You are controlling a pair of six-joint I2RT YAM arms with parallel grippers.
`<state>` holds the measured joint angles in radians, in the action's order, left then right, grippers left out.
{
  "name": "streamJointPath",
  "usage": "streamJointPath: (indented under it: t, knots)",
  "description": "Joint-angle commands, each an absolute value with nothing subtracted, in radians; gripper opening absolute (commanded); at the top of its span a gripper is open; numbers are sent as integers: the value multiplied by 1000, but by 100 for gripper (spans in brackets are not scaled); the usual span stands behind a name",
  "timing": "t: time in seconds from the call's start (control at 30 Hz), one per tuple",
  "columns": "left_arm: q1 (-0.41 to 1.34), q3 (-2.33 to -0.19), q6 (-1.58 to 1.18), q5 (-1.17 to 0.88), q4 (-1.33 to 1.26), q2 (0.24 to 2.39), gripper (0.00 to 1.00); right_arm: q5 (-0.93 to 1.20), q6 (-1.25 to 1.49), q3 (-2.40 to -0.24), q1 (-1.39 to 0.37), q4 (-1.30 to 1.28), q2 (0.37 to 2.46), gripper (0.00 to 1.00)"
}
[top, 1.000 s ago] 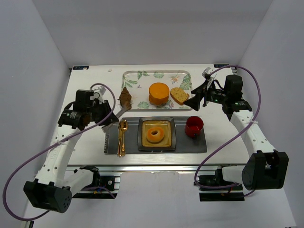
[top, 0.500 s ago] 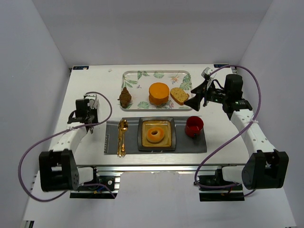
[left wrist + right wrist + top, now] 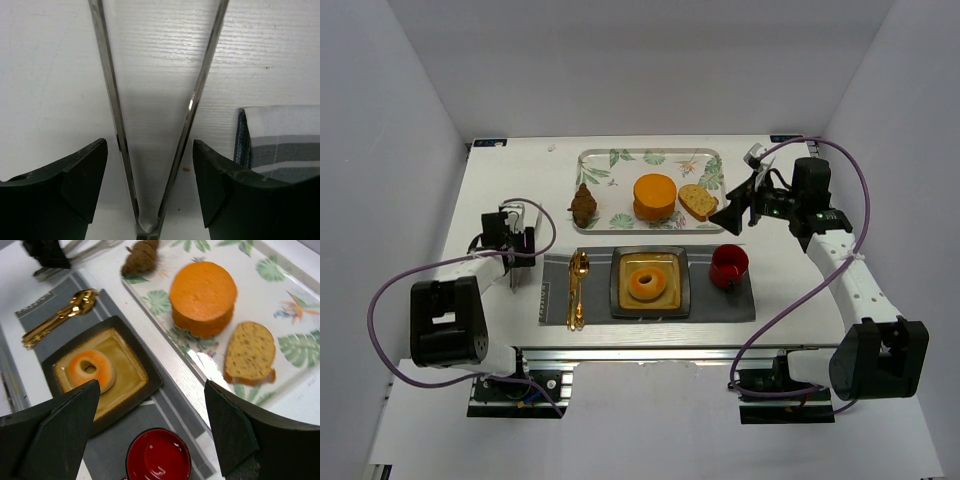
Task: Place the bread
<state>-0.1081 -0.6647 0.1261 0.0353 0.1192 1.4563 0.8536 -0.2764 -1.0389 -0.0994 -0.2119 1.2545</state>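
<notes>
The bread (image 3: 645,283) sits on the square plate (image 3: 619,305), frame centre. Around the tongs (image 3: 114,100) the left tool (image 3: 150,150) stands wide, not pinching; the right tool (image 3: 151,385) wide, empty. Advise lifting the left tool straight, tongs undisturbed.

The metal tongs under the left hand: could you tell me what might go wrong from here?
1. The silver metal tongs lie between the open left hand's fingers, close to both; a crooked lift could snag them.
2. The grey striped placemat edge sits beside; snagged tongs could ruck it, disturbing the golden ring-shaped bread on its square plate.
</notes>
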Motion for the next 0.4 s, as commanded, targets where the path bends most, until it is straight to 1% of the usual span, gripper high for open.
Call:
streamJointPath:
  t: [0.0,0.03,0.1,0.13,0.17,0.27,0.37]
  knots:
    - [-127,-669,74,47,107,1353,79,700,-189,-1117,-107,-268,1287,90]
    - [-129,-686,58,52,118,1335,84,628,-187,-1130,-110,-285,1299,89]
    - [-132,-702,31,38,146,1271,85,565,-172,-1163,-118,-313,1324,89]
    - [-130,-710,20,29,155,1243,91,530,-166,-1170,-118,-313,1328,89]
    - [-132,-728,11,25,163,1214,98,519,-157,-1177,-118,-308,1328,89]
    - [-132,-771,-93,9,231,1093,98,522,-140,-1183,-129,-276,1333,90]
    - [-132,-795,-143,-89,274,971,97,563,-138,-1184,-153,-249,1341,90]
